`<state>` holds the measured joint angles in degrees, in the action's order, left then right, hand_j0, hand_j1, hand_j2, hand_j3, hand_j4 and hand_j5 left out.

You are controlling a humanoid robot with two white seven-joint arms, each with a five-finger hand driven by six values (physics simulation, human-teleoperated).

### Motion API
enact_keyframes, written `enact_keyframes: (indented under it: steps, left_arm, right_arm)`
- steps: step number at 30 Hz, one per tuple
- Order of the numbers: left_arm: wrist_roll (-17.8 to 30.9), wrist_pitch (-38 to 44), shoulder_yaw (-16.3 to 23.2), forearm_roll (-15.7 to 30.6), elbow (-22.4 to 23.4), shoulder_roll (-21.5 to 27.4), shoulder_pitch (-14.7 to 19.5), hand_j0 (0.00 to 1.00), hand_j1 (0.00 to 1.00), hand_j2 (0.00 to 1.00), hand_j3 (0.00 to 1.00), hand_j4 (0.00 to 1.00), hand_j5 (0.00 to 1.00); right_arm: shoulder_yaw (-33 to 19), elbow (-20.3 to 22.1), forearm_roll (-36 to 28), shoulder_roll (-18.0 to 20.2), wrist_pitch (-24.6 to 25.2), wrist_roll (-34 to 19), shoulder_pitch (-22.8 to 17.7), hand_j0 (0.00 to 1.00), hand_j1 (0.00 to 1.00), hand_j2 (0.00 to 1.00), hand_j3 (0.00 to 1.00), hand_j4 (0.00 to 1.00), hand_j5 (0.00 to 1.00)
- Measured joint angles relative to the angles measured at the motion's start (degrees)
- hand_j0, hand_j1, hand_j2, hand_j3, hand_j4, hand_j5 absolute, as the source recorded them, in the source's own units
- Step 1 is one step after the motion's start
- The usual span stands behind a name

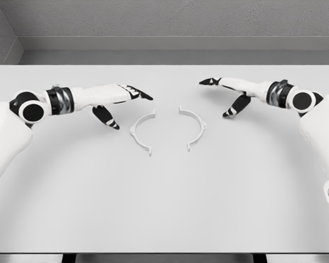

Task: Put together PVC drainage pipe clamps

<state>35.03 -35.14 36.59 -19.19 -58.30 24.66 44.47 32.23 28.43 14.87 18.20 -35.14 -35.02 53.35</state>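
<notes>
Two white plastic half-ring clamp pieces lie apart on the grey table [164, 208], the left half [141, 131] facing the right half [194, 127]. Your left hand [118, 98] hovers just left of the left half, your right hand [230, 93] right of the other, both spread and empty. Grip each outer arc so the flanged ends meet squarely.

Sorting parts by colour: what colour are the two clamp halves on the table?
White, both clamp halves, pale against the light grey table; seen in the head view.

Two clamp halves, left clamp half [141, 131] and right clamp half [194, 126], centre frame: white, smooth, apparently plastic, matt. Table [164, 208]: pale grey, matt, even. Left hand [118, 98] and right hand [230, 94]: glossy white shells, black fingertips. Rear wall [175, 19], top of frame: rough, grainy grey.
</notes>
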Motion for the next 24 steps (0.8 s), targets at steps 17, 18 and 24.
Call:
enact_keyframes:
  steps: [17,18,24]
  left_arm:
    - [0.0,0.0,-0.5,8.7,11.2,-3.2,0.4,1.0,1.0,1.0,1.0,1.0,1.0]
    - [0.0,0.0,-0.5,8.7,11.3,-3.5,0.4,1.0,1.0,1.0,1.0,1.0,1.0]
    - [0.0,0.0,-0.5,8.5,12.2,-4.5,0.4,1.0,1.0,1.0,1.0,1.0,1.0]
  right_arm:
    - [0.2,-0.2,-10.4,0.3,0.0,0.0,-2.6,1.0,1.0,1.0,1.0,1.0,1.0]
    - [0.2,-0.2,-10.4,0.3,0.0,0.0,-2.6,1.0,1.0,1.0,1.0,1.0,1.0]
    - [0.0,-0.2,-10.4,0.4,0.0,0.0,-2.6,1.0,1.0,1.0,1.0,1.0,1.0]
